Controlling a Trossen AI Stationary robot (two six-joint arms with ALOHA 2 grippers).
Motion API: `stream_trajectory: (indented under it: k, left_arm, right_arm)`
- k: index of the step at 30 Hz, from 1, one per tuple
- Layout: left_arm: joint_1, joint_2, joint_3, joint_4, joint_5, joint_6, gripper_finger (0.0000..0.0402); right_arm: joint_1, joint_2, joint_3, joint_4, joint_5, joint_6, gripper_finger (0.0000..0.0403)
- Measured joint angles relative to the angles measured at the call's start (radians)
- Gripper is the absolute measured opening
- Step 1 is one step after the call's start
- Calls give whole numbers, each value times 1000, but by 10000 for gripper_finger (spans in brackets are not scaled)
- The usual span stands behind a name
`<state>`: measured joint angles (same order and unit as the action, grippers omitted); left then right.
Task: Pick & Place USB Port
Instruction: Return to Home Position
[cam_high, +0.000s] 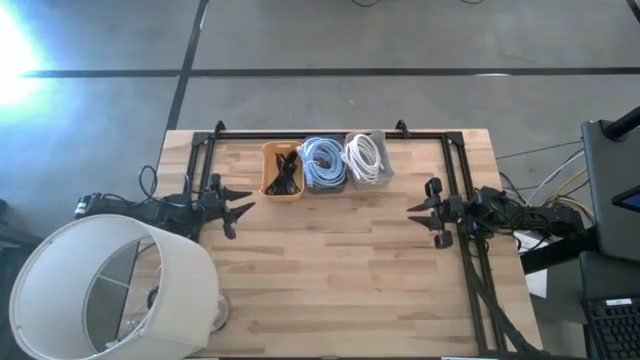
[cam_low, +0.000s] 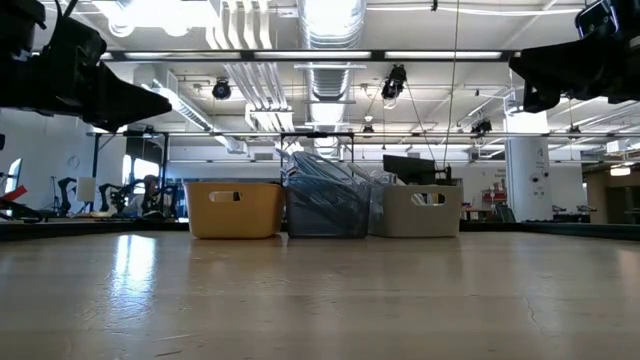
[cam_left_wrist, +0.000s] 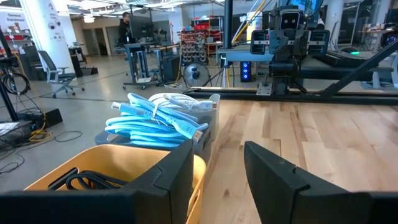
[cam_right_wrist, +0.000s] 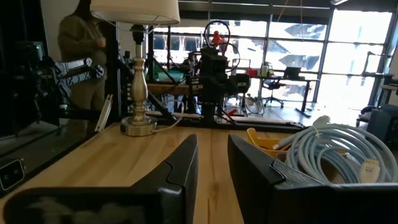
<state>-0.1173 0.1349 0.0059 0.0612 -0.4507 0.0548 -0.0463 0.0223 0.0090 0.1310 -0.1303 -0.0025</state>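
Pale wood table (cam_high: 340, 280) fills the middle of the high view, with a lampshade (cam_high: 100, 290) at lower left; three bins line up at upper centre: yellow bin (cam_high: 283, 196) with black cables (cam_high: 284, 172), middle bin (cam_high: 325, 186) heaped with blue cables (cam_high: 323, 160), gray bin (cam_high: 380, 140) with white cables (cam_high: 364, 155); left gripper (cam_high: 243, 205) mid-left and right gripper (cam_high: 413, 212) mid-right hover, jaws parted, empty; sorting looks done; homing is in hand, I'd say, needing only settled arms.

The low view hides what the yellow bin (cam_low: 235, 210) holds, and the right wrist view's edge crops the lamp shade (cam_right_wrist: 135, 11).
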Motion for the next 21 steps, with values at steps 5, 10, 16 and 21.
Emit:
stream_trajectory:
  k: [5, 10, 16, 21]
  left_arm:
    - [0, 0, 0, -1, 0, 0, 147]
    - [0, 0, 0, -1, 0, 0, 147]
    - [0, 0, 0, -1, 0, 0, 147]
    - [0, 0, 0, -1, 0, 0, 147]
  right_arm:
    - [0, 0, 0, 0, 0, 0, 75]
    - [0, 0, 0, 0, 0, 0, 77]
    - [0, 0, 0, 0, 0, 0, 87]
    - [0, 0, 0, 0, 0, 1, 92]
